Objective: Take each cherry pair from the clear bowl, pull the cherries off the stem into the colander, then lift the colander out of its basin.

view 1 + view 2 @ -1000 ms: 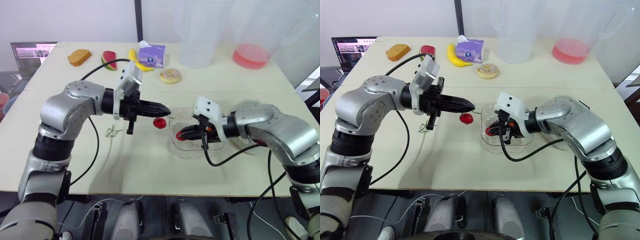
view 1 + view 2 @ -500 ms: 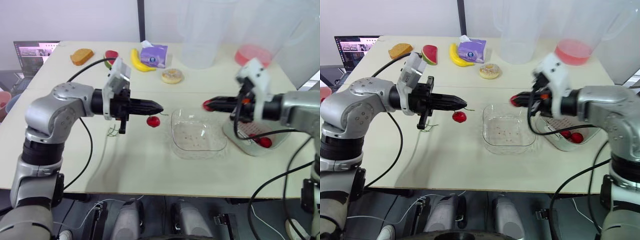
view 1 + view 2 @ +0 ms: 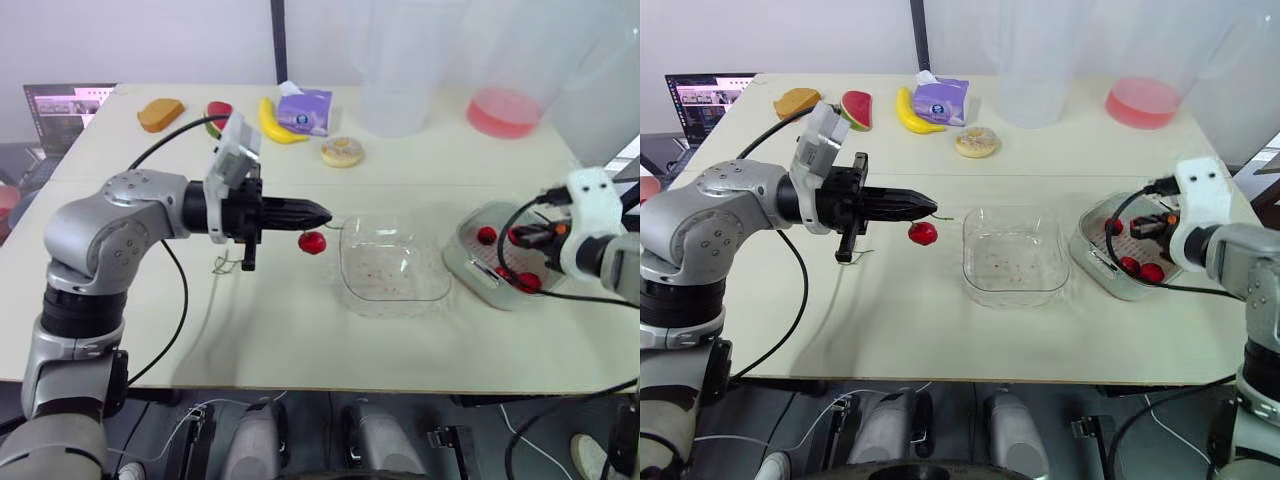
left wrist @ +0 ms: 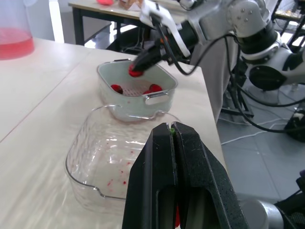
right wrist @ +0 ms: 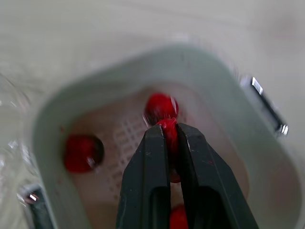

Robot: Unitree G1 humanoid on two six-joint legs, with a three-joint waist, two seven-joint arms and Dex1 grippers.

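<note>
My left gripper (image 3: 323, 212) is held over the table just left of the clear bowl (image 3: 346, 258), shut on a thin green stem (image 4: 171, 130). One red cherry (image 3: 312, 242) dangles from that stem. The bowl holds only red juice specks. At the right, my right gripper (image 3: 1121, 227) hangs low over the white colander (image 3: 464, 262) in its basin, shut on a second cherry (image 5: 167, 132). Several loose cherries (image 3: 1151, 272) lie on the colander's floor.
Bare stems (image 3: 228, 262) lie on the table under my left arm. At the back stand two clear pitchers (image 3: 400, 70), one with pink liquid (image 3: 503, 110), plus a doughnut (image 3: 342, 152), banana (image 3: 268, 120), tissue pack (image 3: 303, 110), watermelon slice (image 3: 216, 112), bread (image 3: 160, 113) and a laptop (image 3: 62, 105).
My right gripper carried its cherry from the clear bowl rightward over the colander. The left gripper stayed in place with the stem and its hanging cherry.
</note>
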